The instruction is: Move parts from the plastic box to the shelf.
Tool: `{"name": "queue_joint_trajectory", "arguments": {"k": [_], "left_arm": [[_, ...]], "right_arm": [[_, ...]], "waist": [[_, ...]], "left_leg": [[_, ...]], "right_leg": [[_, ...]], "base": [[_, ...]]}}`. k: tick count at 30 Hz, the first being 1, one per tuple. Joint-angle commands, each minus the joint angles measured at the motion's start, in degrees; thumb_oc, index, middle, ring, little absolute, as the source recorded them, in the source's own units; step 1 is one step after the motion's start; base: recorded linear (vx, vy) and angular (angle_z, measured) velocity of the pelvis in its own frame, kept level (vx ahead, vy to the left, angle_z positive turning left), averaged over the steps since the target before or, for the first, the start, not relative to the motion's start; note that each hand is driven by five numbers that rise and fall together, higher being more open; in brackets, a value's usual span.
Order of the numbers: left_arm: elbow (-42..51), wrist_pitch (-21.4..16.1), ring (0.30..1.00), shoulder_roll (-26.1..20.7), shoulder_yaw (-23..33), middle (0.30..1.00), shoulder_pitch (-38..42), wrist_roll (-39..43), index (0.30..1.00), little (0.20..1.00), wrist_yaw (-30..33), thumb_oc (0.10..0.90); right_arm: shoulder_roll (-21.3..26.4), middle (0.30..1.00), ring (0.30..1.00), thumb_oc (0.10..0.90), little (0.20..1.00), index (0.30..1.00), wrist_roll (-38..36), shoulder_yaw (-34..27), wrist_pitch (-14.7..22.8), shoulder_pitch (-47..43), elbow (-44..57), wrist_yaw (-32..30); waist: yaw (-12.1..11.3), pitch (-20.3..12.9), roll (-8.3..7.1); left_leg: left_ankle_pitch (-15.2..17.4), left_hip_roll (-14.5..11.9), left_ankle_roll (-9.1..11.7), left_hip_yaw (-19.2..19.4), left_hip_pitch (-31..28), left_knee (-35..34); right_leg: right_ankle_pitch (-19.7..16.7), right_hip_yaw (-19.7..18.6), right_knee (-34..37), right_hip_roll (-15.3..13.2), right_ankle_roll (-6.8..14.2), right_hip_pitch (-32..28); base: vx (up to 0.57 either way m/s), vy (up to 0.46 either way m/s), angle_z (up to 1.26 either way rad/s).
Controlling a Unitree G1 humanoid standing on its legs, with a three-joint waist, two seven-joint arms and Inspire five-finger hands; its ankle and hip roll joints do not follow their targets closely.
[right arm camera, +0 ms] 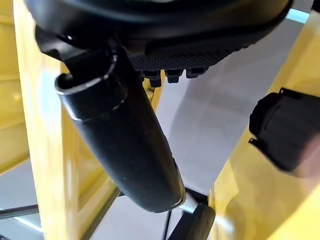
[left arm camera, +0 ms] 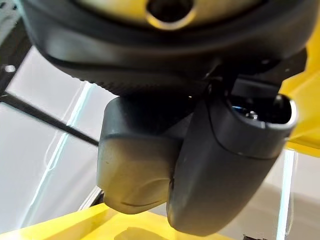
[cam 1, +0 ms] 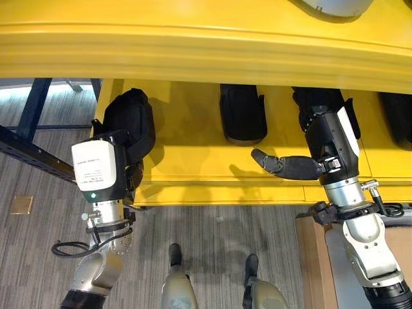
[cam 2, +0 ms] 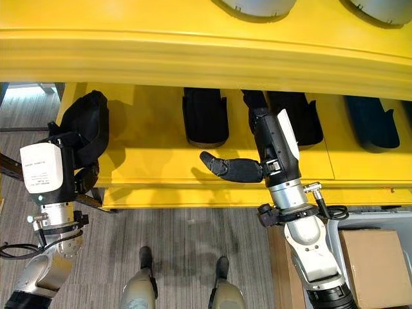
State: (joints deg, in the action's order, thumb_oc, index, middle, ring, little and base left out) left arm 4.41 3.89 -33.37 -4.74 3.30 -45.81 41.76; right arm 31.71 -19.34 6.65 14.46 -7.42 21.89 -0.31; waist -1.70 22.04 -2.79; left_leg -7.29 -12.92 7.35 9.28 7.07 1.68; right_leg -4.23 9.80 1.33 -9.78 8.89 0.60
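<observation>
On the yellow shelf [cam 1: 193, 161], my left hand [cam 1: 119, 151] grips a black part [cam 1: 132, 119]; seat it flat before letting go; right hand [cam 1: 290, 166] open, idle.

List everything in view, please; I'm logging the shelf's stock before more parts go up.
shelf: one, yellow, across the view
parts: five, four black and one dark blue, in a row on the shelf's lower level, the leftmost against the left hand
pale parts: two, grey-white, on the upper level, cut off by the view's edge
plastic box: one, pale, on the floor at lower right
cartons: two, brown, one apparently inside the plastic box, one beside it
frame: one, dark blue, left of the shelf
floor plate: one, brass-coloured, on the grey floor at left
left hand: one, dark, at the shelf's left end
right hand: one, dark, open, reaching into the lower level, holding nothing
</observation>
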Motion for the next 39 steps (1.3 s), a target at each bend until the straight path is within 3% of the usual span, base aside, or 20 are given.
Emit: {"name": "queue_joint_trajectory", "arguments": {"k": [1, 5, 13, 15, 18, 22, 26, 39], "left_arm": [[2.44, -0.26, 0.300, -5.60, 0.46, 0.300, 9.45, -4.63, 0.300, 0.300, 6.92, 0.400], [0.73, 1.32, 0.300, -6.32, -1.21, 0.300, 14.37, -5.00, 0.300, 0.300, 6.88, 0.400], [-2.35, 4.51, 0.300, -6.76, -2.37, 0.300, 22.25, -4.38, 0.300, 0.300, 8.75, 0.400], [-3.02, 6.20, 0.300, -6.46, -2.25, 0.300, 24.68, -5.58, 0.300, 0.300, 6.78, 0.400], [-3.88, 7.41, 0.300, -6.30, -2.54, 0.300, 25.11, -5.97, 0.300, 0.300, 6.00, 0.400], [-5.38, 8.41, 0.300, -6.18, -2.54, 0.300, 25.05, -6.34, 0.300, 0.300, 6.45, 0.400], [-8.71, 9.16, 0.300, -6.30, -3.08, 0.300, 25.45, -5.92, 0.300, 0.300, 6.64, 0.400], [-20.97, 10.35, 0.300, -10.55, -7.77, 0.300, 30.12, -10.09, 0.300, 0.300, 8.10, 0.400]], "right_arm": [[-2.55, 1.000, 1.000, 0.900, 1.000, 1.000, -21.47, -0.27, 2.01, -6.64, 2.58, 8.28], [-5.19, 1.000, 1.000, 0.900, 1.000, 1.000, -27.34, 0.34, 2.02, -10.11, 1.22, 10.26], [-7.48, 1.000, 1.000, 0.900, 1.000, 1.000, -23.62, -3.00, 5.06, -16.94, 3.11, 9.79], [-7.64, 1.000, 1.000, 0.900, 1.000, 1.000, -21.39, -4.78, 5.70, -19.10, 3.33, 9.62], [-7.37, 1.000, 1.000, 0.900, 1.000, 1.000, -20.56, -5.82, 7.52, -19.60, 3.42, 8.99], [-7.42, 1.000, 1.000, 0.900, 1.000, 1.000, -20.86, -7.28, 8.66, -20.33, 4.07, 10.10], [-6.99, 1.000, 1.000, 0.900, 1.000, 1.000, -20.65, -7.77, 12.45, -22.26, 5.36, 13.84], [-4.58, 1.000, 1.000, 0.900, 1.000, 1.000, -24.06, -6.99, 10.46, -23.85, 3.39, 16.97]], "waist": [[0.98, -3.95, -0.79], [0.95, -2.24, -0.89], [1.74, 2.18, 0.32], [1.95, 3.55, 0.86], [2.29, 4.12, 1.05], [2.69, 4.59, 1.63], [3.23, 4.54, 2.32], [5.26, 3.23, 2.75]], "left_leg": [[3.45, -2.27, 0.66, -3.31, 6.31, 8.00], [3.28, -2.43, 0.77, -4.26, 8.21, 9.29], [3.97, -1.43, 0.09, -5.12, 13.35, 12.64], [5.47, -0.20, -0.71, -5.68, 15.63, 15.56], [5.91, 0.26, -1.14, -5.58, 16.03, 16.14], [5.99, 0.72, -1.50, -5.21, 16.21, 16.14], [5.93, 1.00, -1.82, -4.37, 15.46, 15.68], [6.22, 0.63, -2.13, -2.76, 14.12, 16.25]], "right_leg": [[11.01, -1.03, -11.48, -1.35, -1.14, 0.92], [11.72, -0.98, -13.72, -0.93, -1.71, 3.24], [12.49, -1.56, -21.58, -1.01, -2.84, 12.70], [13.52, -2.25, -26.53, -1.09, -3.48, 16.70], [13.80, -2.63, -28.05, -1.00, -3.73, 18.03], [14.02, -3.03, -29.36, -0.96, -3.84, 19.51], [13.90, -3.22, -29.79, -1.06, -3.91, 20.02], [13.83, -4.26, -31.27, -1.23, -4.21, 20.50]], "base": [[-0.05, -0.041, -0.03], [-0.08, -0.049, -0.02], [-0.15, 0.029, -0.03], [-0.13, 0.083, -0.02], [-0.04, 0.043, -0.04], [-0.03, 0.050, -0.05], [-0.01, 0.059, -0.10], [0.03, 0.030, -0.03]]}}
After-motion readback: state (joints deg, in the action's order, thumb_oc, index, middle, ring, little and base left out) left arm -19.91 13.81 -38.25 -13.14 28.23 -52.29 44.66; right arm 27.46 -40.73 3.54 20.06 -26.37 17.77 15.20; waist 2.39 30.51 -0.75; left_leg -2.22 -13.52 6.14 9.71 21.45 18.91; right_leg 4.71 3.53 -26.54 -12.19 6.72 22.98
